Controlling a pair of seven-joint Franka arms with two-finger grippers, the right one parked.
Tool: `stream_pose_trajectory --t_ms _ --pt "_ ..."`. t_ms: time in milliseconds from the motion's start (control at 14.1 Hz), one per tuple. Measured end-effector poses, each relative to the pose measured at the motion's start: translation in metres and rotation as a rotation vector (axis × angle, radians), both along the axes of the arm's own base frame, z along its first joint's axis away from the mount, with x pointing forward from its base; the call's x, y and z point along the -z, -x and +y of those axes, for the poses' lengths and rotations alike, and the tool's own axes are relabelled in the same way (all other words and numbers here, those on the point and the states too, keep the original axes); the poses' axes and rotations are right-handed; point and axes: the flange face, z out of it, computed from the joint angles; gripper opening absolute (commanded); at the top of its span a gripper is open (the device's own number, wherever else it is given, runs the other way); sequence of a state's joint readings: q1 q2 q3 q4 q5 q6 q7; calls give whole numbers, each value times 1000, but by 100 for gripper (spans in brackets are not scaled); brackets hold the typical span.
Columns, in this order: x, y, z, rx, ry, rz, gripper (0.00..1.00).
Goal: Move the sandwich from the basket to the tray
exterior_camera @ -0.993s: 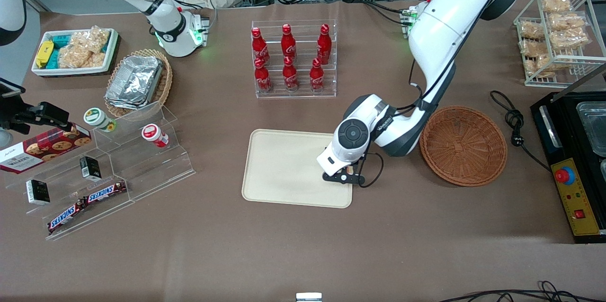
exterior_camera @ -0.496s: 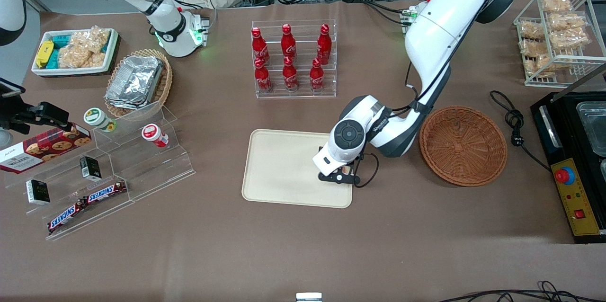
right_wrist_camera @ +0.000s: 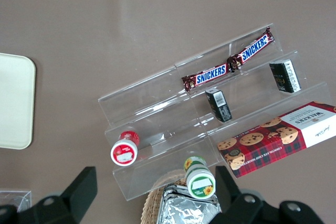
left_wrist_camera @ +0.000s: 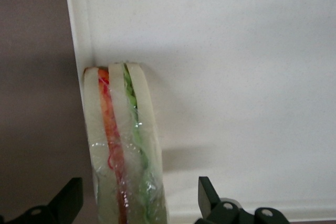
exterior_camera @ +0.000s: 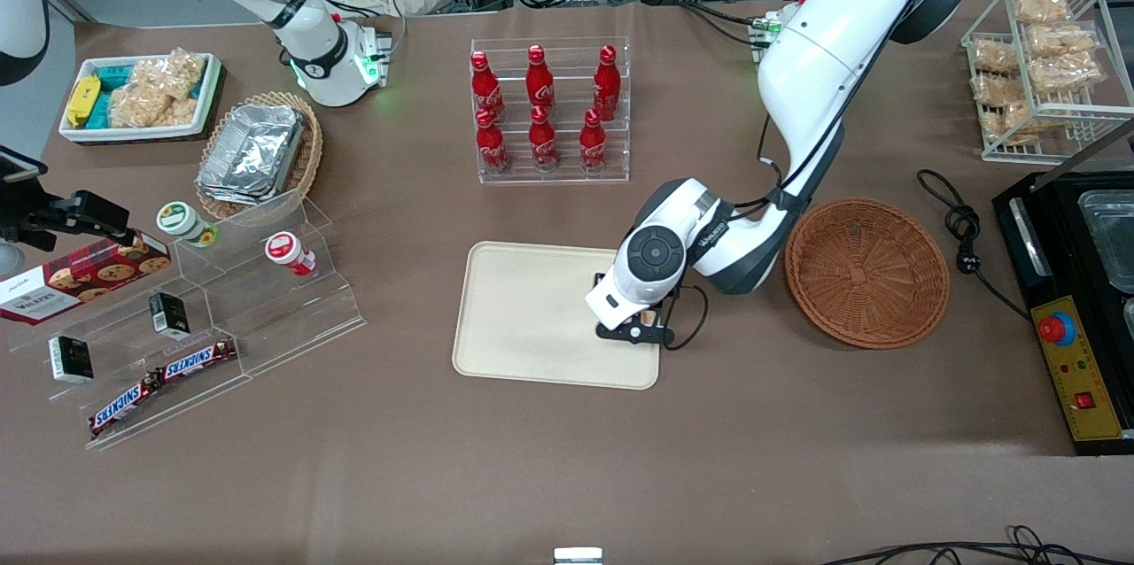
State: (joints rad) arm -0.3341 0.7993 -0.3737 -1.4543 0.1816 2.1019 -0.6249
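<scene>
The sandwich [left_wrist_camera: 123, 145] is a clear-wrapped wedge of pale bread with a red-orange and a green filling layer. It stands on edge on the cream tray [left_wrist_camera: 236, 51], pressed against the tray's rim on the side toward the basket. My gripper [left_wrist_camera: 139, 192] is open around it, with a black finger [left_wrist_camera: 68, 200] on one side and a wider gap to the other finger. In the front view the gripper [exterior_camera: 651, 321] hangs low over the tray [exterior_camera: 532, 308], and the wrist hides most of the sandwich. The reddish-brown wicker basket [exterior_camera: 866, 271] sits beside the tray, toward the working arm's end, with nothing in it.
A clear rack of red bottles [exterior_camera: 549, 109] stands farther from the front camera than the tray. A black appliance [exterior_camera: 1076, 299] and a wire rack of bagged snacks [exterior_camera: 1041, 60] lie toward the working arm's end. A stepped clear shelf [exterior_camera: 213, 317] with snacks lies toward the parked arm's end.
A second ago the gripper was slightly nearer the basket; it shifted a little farther over the tray and has held still for the last half second.
</scene>
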Motion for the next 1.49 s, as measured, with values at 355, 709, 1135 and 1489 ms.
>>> stream_pose_trajectory --t_ms 355,709,1135,1489 --pt "-56 -20 12 -36 -45 71 99" --pt "-115 -55 57 -189 11 45 98" --pt "-182 -74 185 -252 -56 98 98" --pt "-234 -57 282 -275 -95 109 98"
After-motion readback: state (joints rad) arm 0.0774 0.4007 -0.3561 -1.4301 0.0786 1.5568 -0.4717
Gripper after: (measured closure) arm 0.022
